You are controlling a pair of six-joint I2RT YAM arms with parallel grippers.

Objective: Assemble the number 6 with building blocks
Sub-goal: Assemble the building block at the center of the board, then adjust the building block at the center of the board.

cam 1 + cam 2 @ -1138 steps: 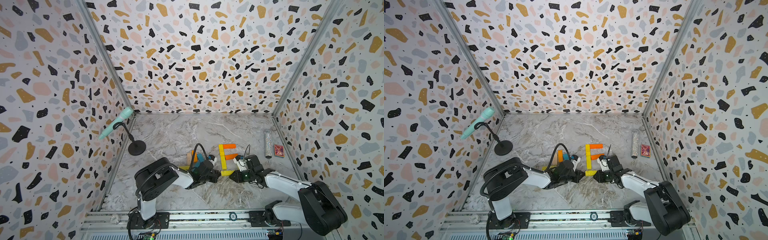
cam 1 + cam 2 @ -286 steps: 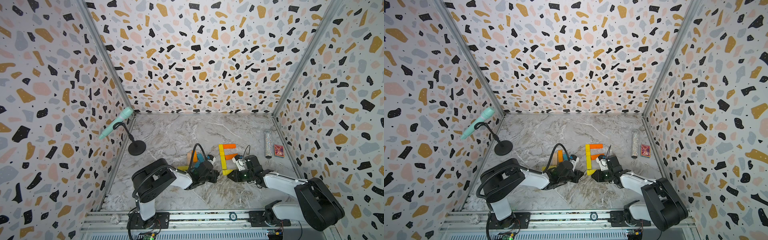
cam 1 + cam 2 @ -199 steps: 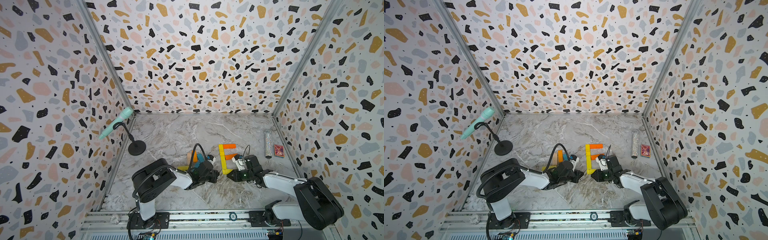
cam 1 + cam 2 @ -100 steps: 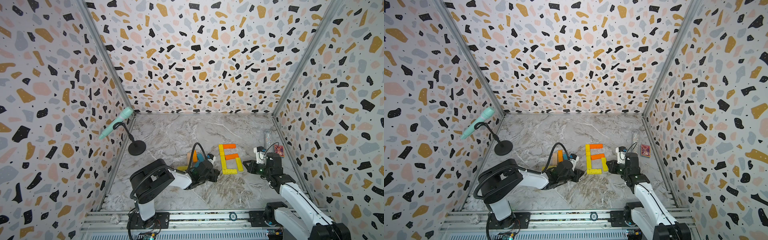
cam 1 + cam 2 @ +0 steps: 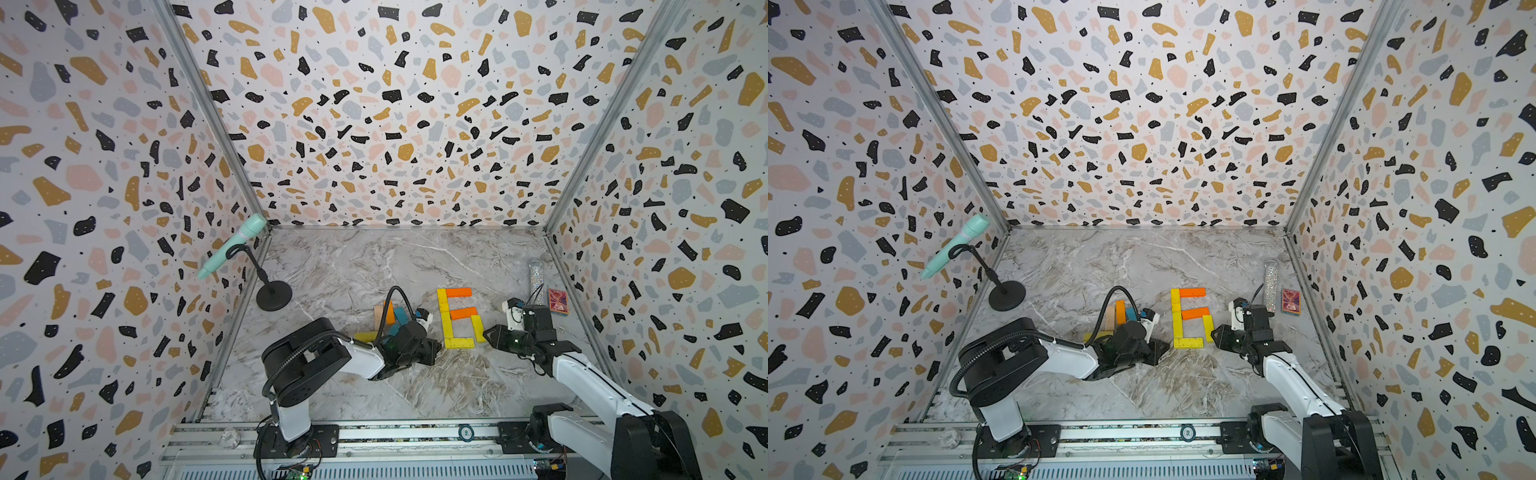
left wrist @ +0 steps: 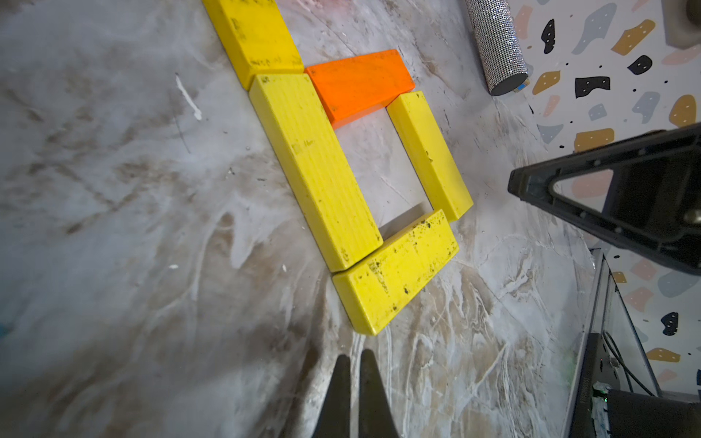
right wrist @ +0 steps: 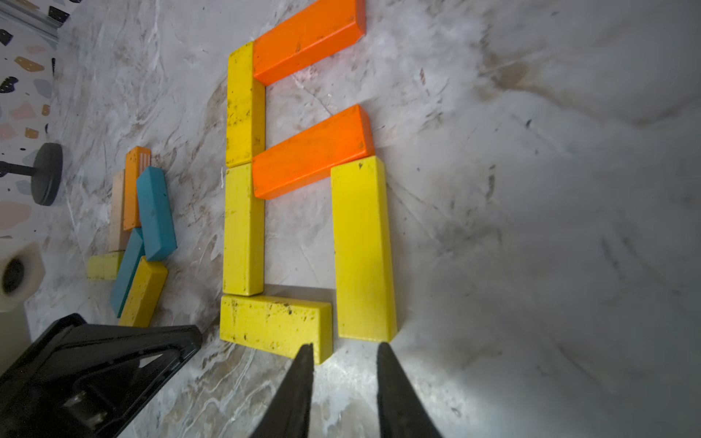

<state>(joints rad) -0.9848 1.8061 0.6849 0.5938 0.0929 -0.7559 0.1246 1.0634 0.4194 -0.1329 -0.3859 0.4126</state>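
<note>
The blocky number 6 (image 5: 463,313), built of yellow and orange wooden planks (image 7: 242,227), is laid flat on the grey marbled tabletop (image 5: 353,266). It is flanked by the left gripper (image 6: 352,354), pinched shut and empty — and by the right gripper (image 7: 345,345), parted with nothing held.

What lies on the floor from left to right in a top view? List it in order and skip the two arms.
Teal microphone on its stand → loose building blocks → number 6 → glitter tube → red card box.
</note>
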